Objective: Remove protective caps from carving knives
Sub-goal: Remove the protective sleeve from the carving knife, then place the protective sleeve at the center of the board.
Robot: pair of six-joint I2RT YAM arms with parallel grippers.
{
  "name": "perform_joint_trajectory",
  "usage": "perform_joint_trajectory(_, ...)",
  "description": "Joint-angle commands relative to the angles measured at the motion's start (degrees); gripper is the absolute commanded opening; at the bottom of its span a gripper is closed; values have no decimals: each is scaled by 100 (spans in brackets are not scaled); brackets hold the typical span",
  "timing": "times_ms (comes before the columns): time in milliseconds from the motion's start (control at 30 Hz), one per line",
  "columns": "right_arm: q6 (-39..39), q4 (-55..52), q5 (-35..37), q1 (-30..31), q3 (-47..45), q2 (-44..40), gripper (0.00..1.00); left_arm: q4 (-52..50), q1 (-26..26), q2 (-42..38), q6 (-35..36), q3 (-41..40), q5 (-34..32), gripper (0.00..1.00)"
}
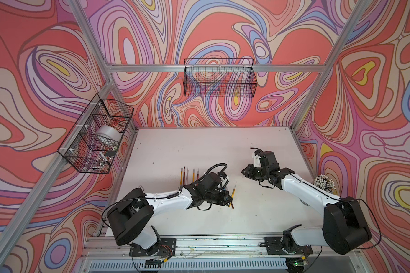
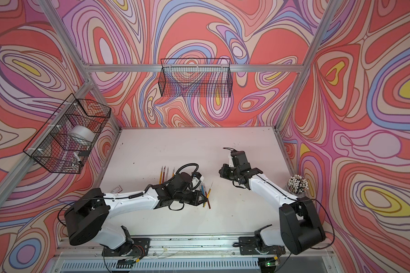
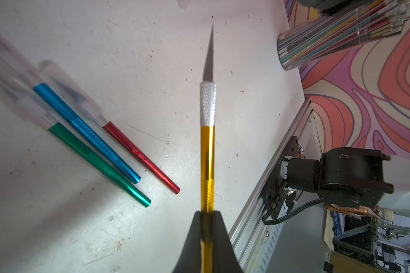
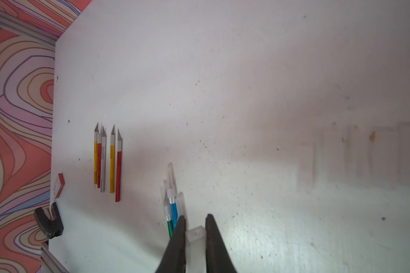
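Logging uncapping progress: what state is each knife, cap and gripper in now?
left gripper: shut on gold knife
gold knife: held, blade bare
right gripper: shut on loose cap
loose cap: off, held
blue knife: lying capped
green knife: lying capped
red knife: lying capped
five-knife row: lying uncapped

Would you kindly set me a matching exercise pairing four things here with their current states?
Things:
1. blue knife
2. silver knife
3. loose cap
4. left end effector

States:
A. held by right end effector
B. bare-bladed, lying flat
C. grips gold knife
D. capped, lying flat

Pairs: 1-D, 2-B, 3-A, 4-C
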Motion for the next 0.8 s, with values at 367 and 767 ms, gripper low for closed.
perform_joint_trajectory(367,-599,-873,526,-39,414,253,10,-503,199,-529,226,147,-469,3)
perform_joint_trajectory(767,-718,-1013,678,-48,774,886,11,-763,221,-899,267,-50,-754,2)
